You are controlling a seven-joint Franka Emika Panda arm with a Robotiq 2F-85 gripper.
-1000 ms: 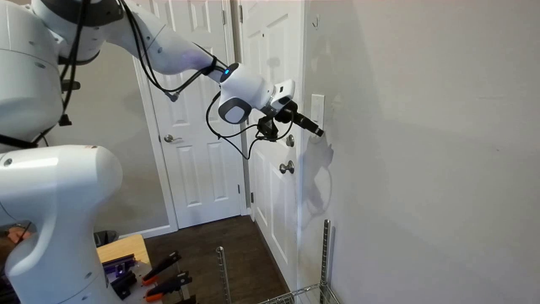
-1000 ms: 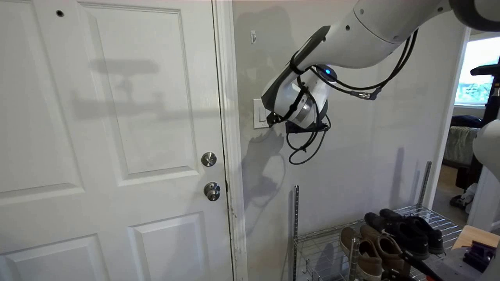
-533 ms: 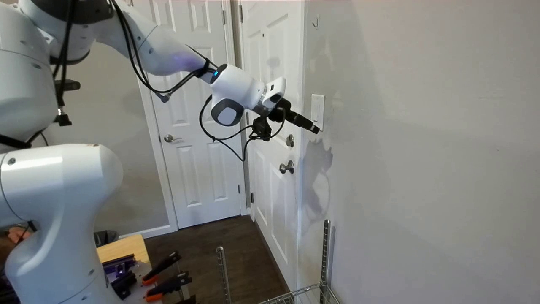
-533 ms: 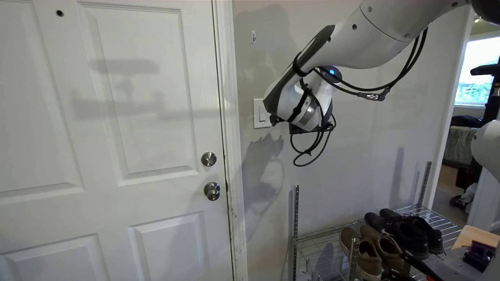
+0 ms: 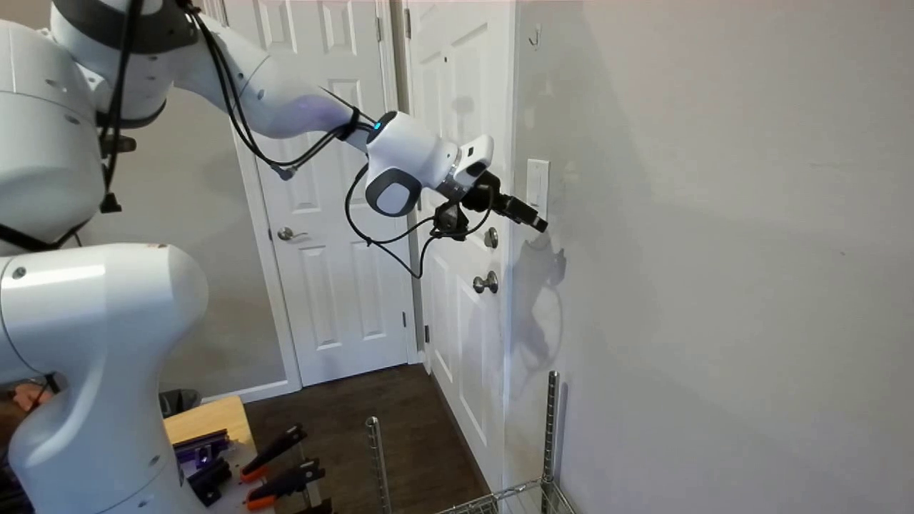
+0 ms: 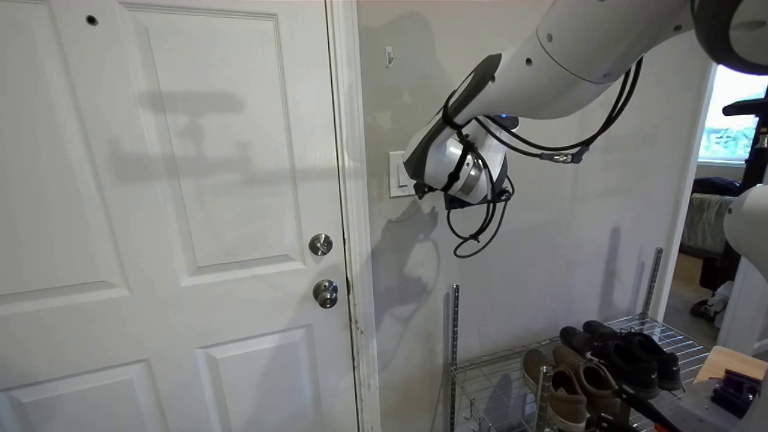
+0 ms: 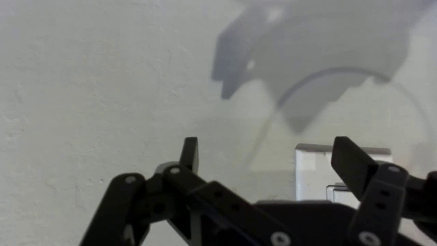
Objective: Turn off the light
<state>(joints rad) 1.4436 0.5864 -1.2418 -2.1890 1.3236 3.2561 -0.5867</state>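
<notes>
In an exterior view my gripper [image 5: 540, 223] angles down at the wall [image 5: 714, 214], tips at the lower end of the white switch plate [image 5: 538, 183]; touching or not, I can't tell. In an exterior view the plate peeks out between door frame [image 6: 354, 180] and arm [image 6: 510, 87]. Wrist view: fingers [image 7: 351, 165] spread wide, plate lower right, partly behind one.

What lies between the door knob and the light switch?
Going from knob to switch, an exterior view shows the white door frame, then some wall.

Matt gripper [image 7: 265, 152], smooth plas. switch plate [image 7: 310, 179], sl. rough wall [image 7: 85, 102], shiny met. doorknob [image 6: 326, 294]
</notes>
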